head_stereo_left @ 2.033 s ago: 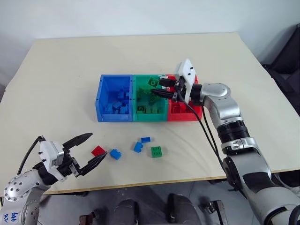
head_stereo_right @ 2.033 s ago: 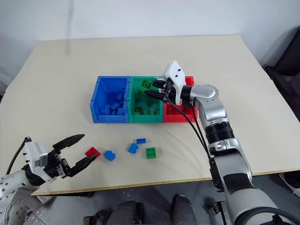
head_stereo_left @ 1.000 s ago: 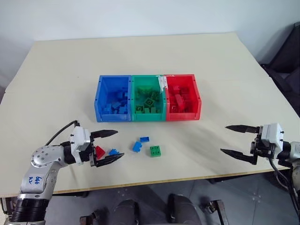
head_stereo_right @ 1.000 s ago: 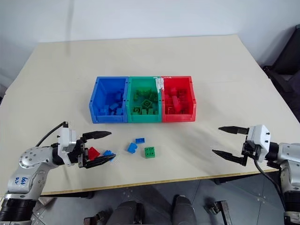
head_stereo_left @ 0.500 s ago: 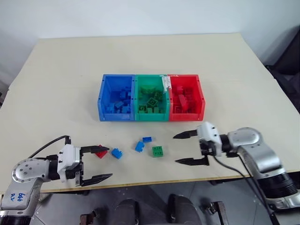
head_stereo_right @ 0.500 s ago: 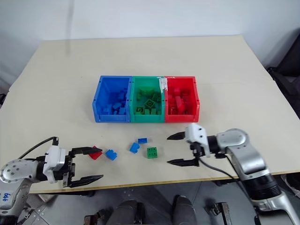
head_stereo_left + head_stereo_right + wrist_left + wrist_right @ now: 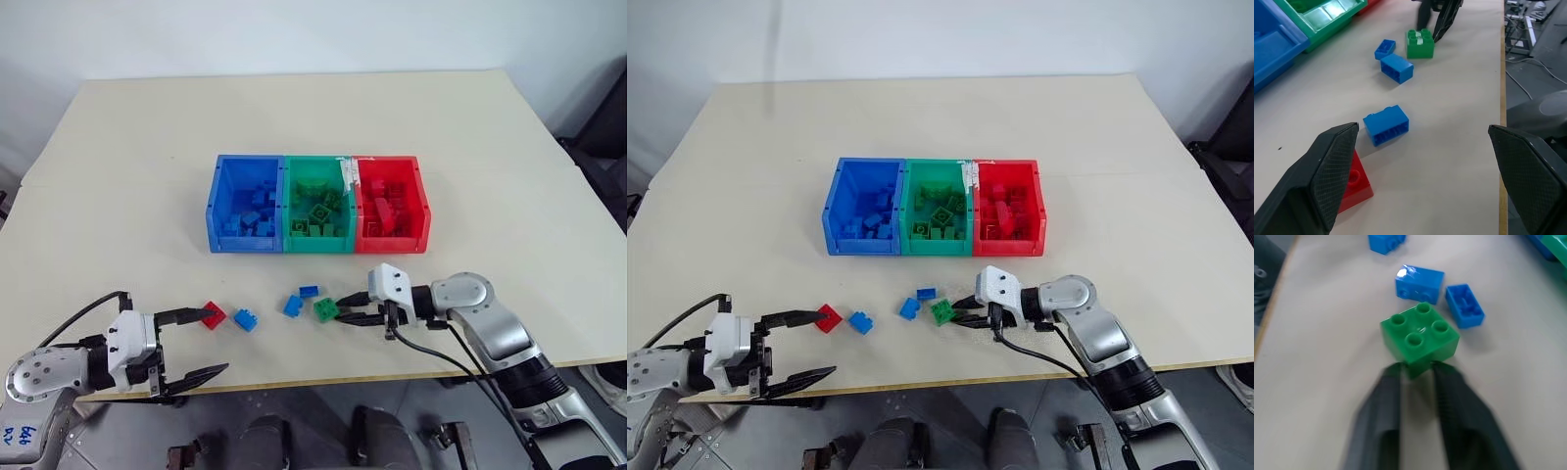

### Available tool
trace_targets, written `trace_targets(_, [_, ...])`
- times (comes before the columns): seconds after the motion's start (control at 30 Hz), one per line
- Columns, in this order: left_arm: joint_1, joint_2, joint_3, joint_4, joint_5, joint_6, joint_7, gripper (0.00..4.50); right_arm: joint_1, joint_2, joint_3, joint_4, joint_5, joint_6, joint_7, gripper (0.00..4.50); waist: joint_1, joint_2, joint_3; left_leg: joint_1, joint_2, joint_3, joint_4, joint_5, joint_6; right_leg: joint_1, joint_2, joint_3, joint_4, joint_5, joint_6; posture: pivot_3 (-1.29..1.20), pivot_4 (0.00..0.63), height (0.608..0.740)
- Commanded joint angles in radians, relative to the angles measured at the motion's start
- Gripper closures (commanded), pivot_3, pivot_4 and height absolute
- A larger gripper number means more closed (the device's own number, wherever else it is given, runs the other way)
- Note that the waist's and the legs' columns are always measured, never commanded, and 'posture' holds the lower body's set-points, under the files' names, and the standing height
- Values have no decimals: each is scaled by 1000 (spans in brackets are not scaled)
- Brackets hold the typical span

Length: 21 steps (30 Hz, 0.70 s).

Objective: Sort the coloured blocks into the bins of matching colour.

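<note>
Right gripper (image 7: 345,315) jaws hide green block's (image 7: 1419,336) near corner.

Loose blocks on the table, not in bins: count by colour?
Blue: 3 —
Green: 1 —, pinched at one corner by the right gripper
Red: 1 —, beside a fingertip of the open left gripper
Total: 5
</note>
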Motion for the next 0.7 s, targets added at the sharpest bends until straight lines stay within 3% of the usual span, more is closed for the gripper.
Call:
trace_targets(0.03, [21,-9,31,-39,-21,-17,10,0,-7,-23,-28,-8,39,-42,55,4142,0,0,0,0,0,0,0,0,0,0,0,0,0,0,0,0,150,740])
trace_targets(0.17, [24,-14,32,-38,-18,-23,19,0,-31,-34,-43,26,46,-31,73,4142,0,0,0,0,0,0,0,0,0,0,0,0,0,0,0,0,150,740])
trace_targets(0.2, [22,-16,29,-41,-17,-22,22,0,-36,-41,-40,24,55,-31,98,3970,0,0,0,0,0,0,0,0,0,0,0,0,0,0,0,0,150,740])
trace_targets(0.27, [17,-19,22,-48,-17,-20,25,0,-57,-28,-42,38,62,-36,109,3510,-1,0,0,0,0,0,0,0,0,0,0,0,0,0,0,0,150,740])
trace_targets(0.43, [12,-16,12,-56,-16,-14,22,0,-96,-2,-13,64,43,-66,129,1832,-1,0,0,0,0,0,0,0,0,0,0,0,0,0,0,0,150,740])
trace_targets(0.7, [1,-18,-1,-71,-13,-3,34,0,-157,81,74,162,-30,-132,140,1832,-3,0,0,0,0,0,0,0,0,0,0,0,0,0,0,0,150,740])
